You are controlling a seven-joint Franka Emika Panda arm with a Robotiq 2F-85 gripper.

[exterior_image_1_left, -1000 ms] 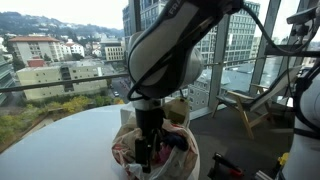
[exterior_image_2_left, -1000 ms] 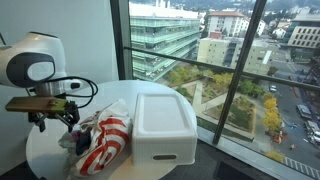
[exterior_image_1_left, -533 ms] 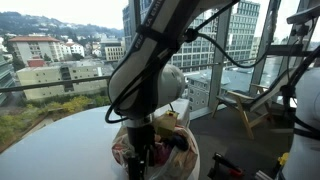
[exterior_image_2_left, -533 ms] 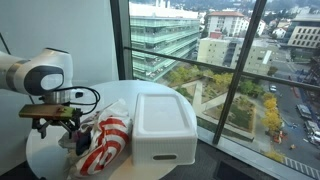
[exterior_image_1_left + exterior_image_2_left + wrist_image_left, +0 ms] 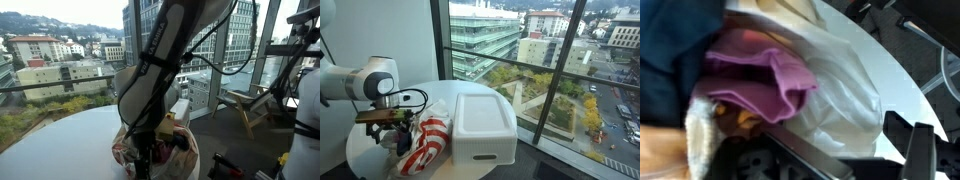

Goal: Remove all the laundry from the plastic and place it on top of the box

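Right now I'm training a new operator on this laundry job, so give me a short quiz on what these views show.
1. True or false: the top of the white box is bare.
2. In the wrist view, which cloth lies against the plastic bag? A pink; B green; C striped.
3. Fill in: in an exterior view the gripper is at the opening of the ____.
Key: 1 true; 2 A, the pink cloth; 3 bag.
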